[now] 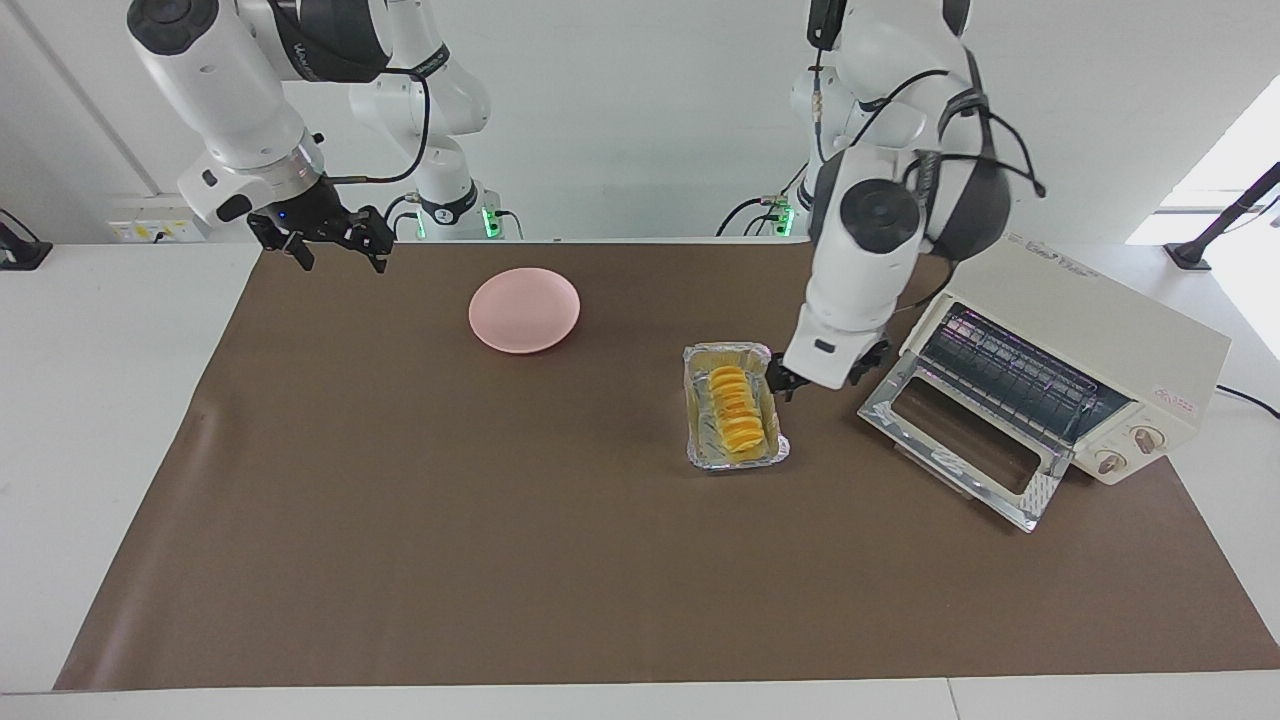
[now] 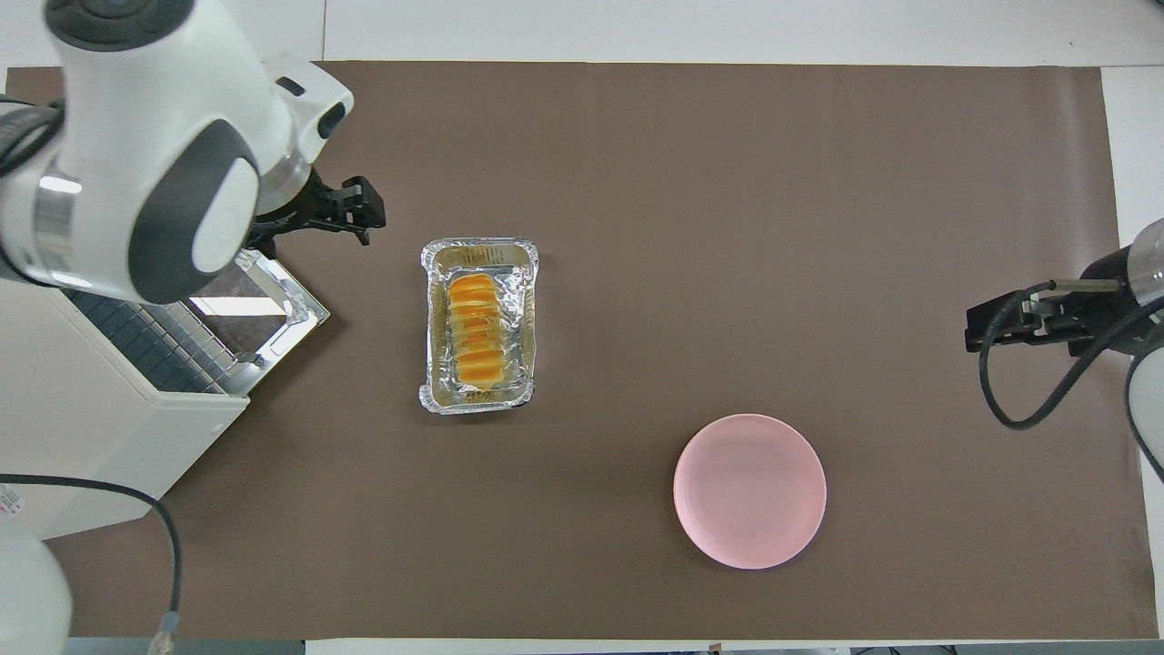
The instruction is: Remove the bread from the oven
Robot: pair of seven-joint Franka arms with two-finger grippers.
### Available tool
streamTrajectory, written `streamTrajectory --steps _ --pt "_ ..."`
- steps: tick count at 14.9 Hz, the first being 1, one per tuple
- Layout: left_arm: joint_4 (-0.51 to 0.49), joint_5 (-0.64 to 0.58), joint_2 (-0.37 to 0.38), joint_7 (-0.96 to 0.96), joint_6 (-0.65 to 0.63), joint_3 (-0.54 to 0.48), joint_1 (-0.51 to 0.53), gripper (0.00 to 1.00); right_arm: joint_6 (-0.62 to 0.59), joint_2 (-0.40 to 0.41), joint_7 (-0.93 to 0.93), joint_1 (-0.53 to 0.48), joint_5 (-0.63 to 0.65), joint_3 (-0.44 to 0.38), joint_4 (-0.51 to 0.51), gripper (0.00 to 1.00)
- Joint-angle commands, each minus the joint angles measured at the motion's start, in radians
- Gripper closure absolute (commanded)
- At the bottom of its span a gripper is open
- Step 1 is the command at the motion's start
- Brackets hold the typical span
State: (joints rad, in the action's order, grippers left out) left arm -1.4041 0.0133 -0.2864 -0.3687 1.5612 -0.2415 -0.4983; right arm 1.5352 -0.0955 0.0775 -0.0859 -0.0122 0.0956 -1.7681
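Observation:
The bread, a ridged golden-yellow loaf, lies in a crinkled foil tray on the brown mat, outside the oven. The cream-white oven stands at the left arm's end of the table with its glass door dropped open and its rack bare. My left gripper is well above the mat between the tray and the oven door, open and holding nothing. My right gripper waits open above the mat's edge at the right arm's end. In the overhead view: bread, tray, oven, left gripper, right gripper.
A round pink plate sits empty on the mat, nearer to the robots than the tray and toward the right arm's end; it also shows in the overhead view. The brown mat covers most of the white table.

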Motion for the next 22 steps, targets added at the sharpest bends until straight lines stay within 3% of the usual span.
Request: streamTrajectory --steps 1,4,7,10,11,13,18,20,22 --pt "-0.029 0.016 0.093 0.162 -0.091 0.007 0.108 0.00 -0.007 -0.015 -0.086 -0.002 -0.003 0.018 0.006 0.00" --pt "-0.048 0.010 0.156 0.256 -0.165 0.007 0.182 0.00 0.081 -0.006 0.034 0.098 -0.009 0.067 -0.008 0.00" --pt "-0.058 0.008 0.185 0.313 -0.245 0.007 0.211 0.00 0.196 0.089 0.182 0.224 -0.073 0.067 -0.001 0.00" --pt "-0.088 0.005 0.205 0.316 -0.224 0.007 0.214 0.00 0.423 0.235 0.423 0.408 -0.075 0.067 0.010 0.00" --pt "-0.107 0.005 0.220 0.327 -0.231 0.022 0.237 0.00 0.504 0.384 0.579 0.508 -0.075 0.067 0.116 0.00" --pt "-0.115 0.004 0.227 0.329 -0.228 0.025 0.242 0.00 0.514 0.492 0.716 0.578 -0.069 0.064 0.206 0.00" --pt "-0.180 0.002 0.285 0.350 -0.217 0.031 0.254 0.00 0.707 0.559 0.857 0.584 -0.092 0.067 0.116 0.04" --pt "-0.220 -0.027 0.335 0.349 -0.205 0.076 0.259 0.00 0.770 0.573 0.857 0.583 -0.092 0.067 0.087 0.04" --pt "-0.240 -0.044 0.346 0.347 -0.193 0.152 0.341 0.00 0.827 0.576 0.855 0.583 -0.103 0.069 0.050 0.04"
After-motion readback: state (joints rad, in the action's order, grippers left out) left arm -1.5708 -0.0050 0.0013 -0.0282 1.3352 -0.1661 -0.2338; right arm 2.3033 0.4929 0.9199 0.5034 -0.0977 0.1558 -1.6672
